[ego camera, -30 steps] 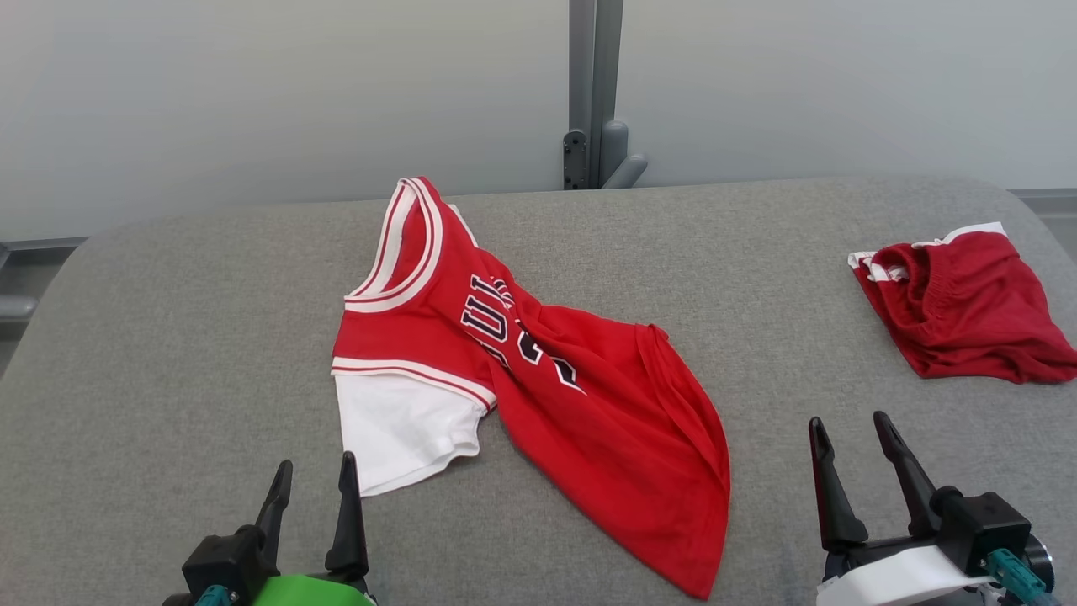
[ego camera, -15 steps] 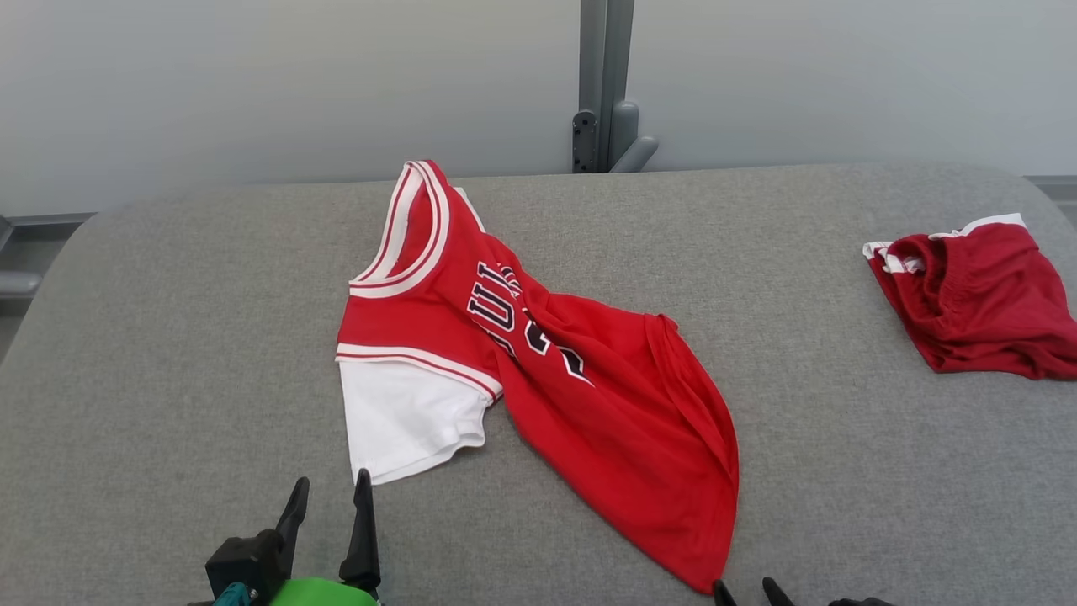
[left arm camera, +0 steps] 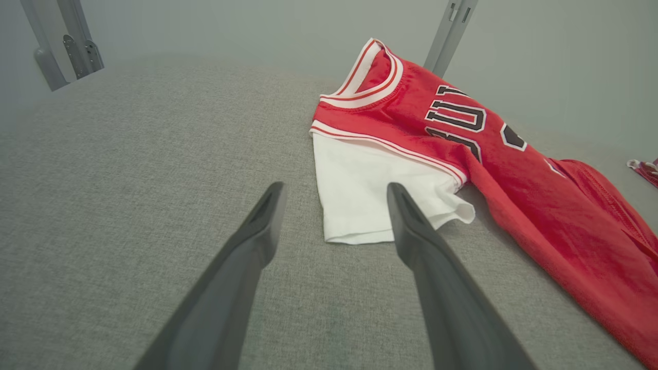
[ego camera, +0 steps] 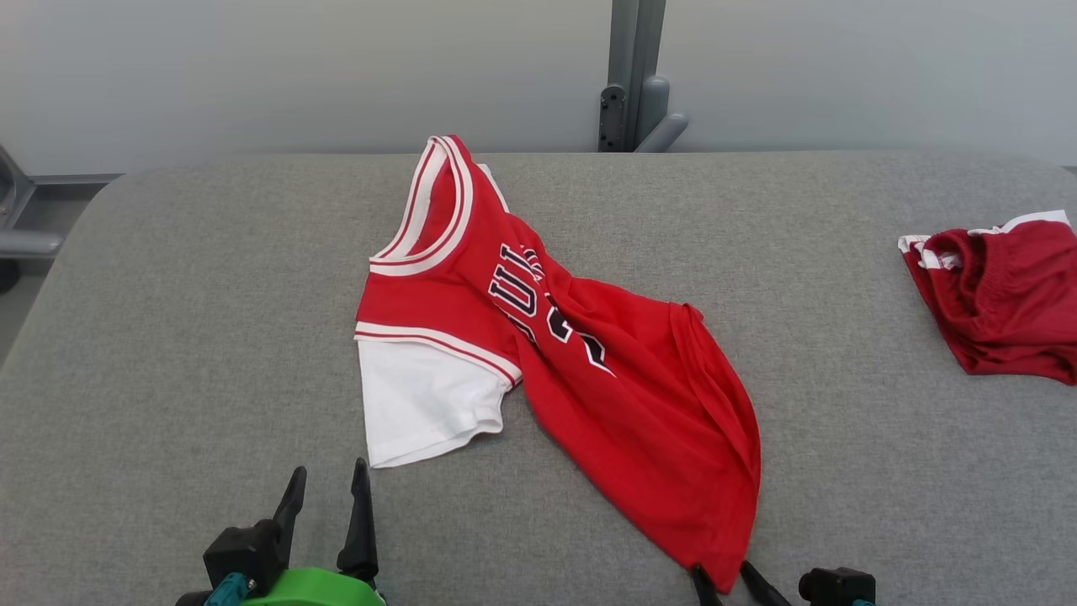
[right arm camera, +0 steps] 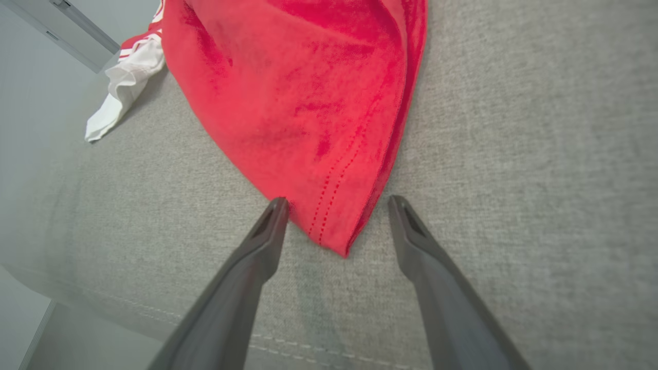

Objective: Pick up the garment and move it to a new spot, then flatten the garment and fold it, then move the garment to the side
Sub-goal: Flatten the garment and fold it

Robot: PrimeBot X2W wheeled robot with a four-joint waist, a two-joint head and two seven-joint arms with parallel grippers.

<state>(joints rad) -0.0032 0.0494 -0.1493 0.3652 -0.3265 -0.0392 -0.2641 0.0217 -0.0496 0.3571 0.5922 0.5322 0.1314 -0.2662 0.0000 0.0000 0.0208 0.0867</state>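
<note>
The garment (ego camera: 606, 370) is a red jersey with dark lettering, a white-trimmed neck and a white sleeve (ego camera: 425, 404), lying crumpled in the middle of the grey padded table (ego camera: 168, 337). My left gripper (ego camera: 330, 469) stands open just short of the sleeve's hem; in the left wrist view the sleeve (left arm camera: 360, 195) lies past the fingertips of that gripper (left arm camera: 334, 187). My right gripper (ego camera: 721, 570) is open at the jersey's near hem corner. In the right wrist view that corner of the garment (right arm camera: 298, 103) lies between the fingers of the gripper (right arm camera: 336, 200), nothing gripped.
A second red piece with white trim, shorts by the look of it (ego camera: 1001, 311), lies at the table's right edge. A grey metal post (ego camera: 635, 76) stands behind the table against a pale wall. The table's front edge (right arm camera: 154, 324) runs just below my right gripper.
The head camera has shifted, sliding the whole scene right. My right gripper has moved left and inward to the jersey's near hem corner. The jersey lies as before, and both grippers stay open.
</note>
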